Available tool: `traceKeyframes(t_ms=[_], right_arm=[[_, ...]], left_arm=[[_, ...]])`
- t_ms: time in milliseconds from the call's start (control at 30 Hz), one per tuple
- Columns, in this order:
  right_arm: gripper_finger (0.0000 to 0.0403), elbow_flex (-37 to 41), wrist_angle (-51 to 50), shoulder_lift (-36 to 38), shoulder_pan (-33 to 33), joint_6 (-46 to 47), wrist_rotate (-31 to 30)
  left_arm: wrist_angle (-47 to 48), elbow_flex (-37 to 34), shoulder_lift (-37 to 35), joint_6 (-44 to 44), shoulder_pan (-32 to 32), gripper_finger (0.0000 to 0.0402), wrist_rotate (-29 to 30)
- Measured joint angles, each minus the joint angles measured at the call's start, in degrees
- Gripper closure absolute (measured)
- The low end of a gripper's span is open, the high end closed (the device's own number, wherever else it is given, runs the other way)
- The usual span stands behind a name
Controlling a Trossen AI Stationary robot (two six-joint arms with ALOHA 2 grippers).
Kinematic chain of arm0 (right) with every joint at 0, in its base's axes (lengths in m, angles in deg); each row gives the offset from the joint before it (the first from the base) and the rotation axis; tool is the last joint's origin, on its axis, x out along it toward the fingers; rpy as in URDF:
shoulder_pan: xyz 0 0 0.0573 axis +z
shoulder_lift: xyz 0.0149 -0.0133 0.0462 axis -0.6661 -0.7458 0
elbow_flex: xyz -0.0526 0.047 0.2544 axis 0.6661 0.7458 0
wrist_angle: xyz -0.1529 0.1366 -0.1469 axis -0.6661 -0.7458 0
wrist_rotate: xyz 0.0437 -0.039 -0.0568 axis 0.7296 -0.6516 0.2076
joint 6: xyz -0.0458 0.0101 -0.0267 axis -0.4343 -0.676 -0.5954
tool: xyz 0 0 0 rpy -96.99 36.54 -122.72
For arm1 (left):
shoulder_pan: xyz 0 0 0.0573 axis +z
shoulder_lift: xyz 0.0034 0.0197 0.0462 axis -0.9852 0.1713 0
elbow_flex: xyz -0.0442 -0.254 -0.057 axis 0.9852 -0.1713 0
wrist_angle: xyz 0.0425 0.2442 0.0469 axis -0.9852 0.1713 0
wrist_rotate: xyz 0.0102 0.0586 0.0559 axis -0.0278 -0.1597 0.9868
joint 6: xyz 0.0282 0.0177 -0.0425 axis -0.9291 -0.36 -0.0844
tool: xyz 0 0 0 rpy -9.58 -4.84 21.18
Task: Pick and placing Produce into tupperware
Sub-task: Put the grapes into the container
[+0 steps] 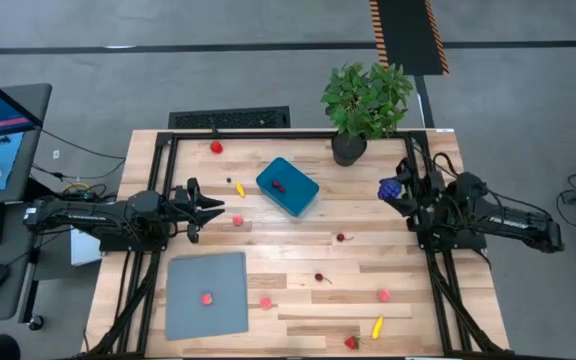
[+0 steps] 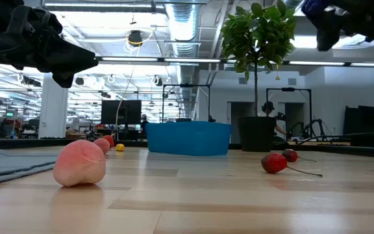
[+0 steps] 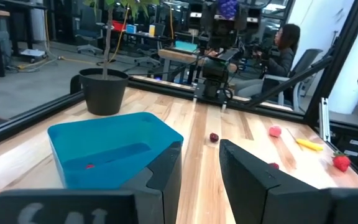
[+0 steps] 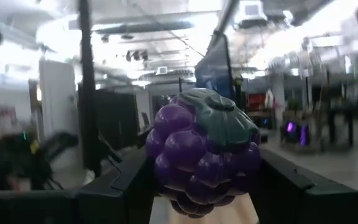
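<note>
The teal tupperware (image 1: 288, 187) stands on its base at the table's middle, toward the far edge, with a small red piece (image 1: 279, 185) inside. Tiny produce lies scattered on the wood: a red piece (image 1: 216, 147), a yellow one (image 1: 240, 189), cherries (image 1: 342, 237), a strawberry (image 1: 351, 342). My left gripper (image 1: 208, 208) is open and empty, above the table left of the tupperware (image 3: 110, 152). My right gripper (image 1: 396, 190) is shut on a purple grape bunch (image 4: 204, 155), raised near the table's right side, right of the tupperware. My right gripper pinches the grape bunch by its two opposite sides (image 4: 160, 162) between its two fingers (image 4: 132, 180). The fingers come roughly level from the table's right. The bunch (image 1: 389, 187) is lifted clear of the table, its green stem cap (image 4: 219, 121) facing back toward the wrist.
A potted plant (image 1: 366, 105) stands at the far right, close behind my right gripper. A flat grey sheet (image 1: 206, 295) with a pink piece (image 1: 206, 297) lies near left. More pieces lie near the front edge (image 1: 377, 326). A person sits beyond the table (image 3: 284, 43).
</note>
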Motion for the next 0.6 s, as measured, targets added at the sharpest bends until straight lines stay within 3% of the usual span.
traceKeyframes(t_ms=[133,300,600], right_arm=[[0.0168,0.0,0.1,0.0,3.7,-12.8,-0.3],[0.0168,0.0,0.0,-1.5,8.4,-24.2,-6.1],[0.0168,0.0,2.4,-12.1,13.5,-37.7,-27.2]], left_arm=[[0.6,0.0,0.0,-0.7,0.0,0.0303,0.0],[1.7,0.0,0.0,-1.3,0.0,0.0303,0.1],[2.2,0.0,0.0,-0.5,0.0,0.0303,0.1]])
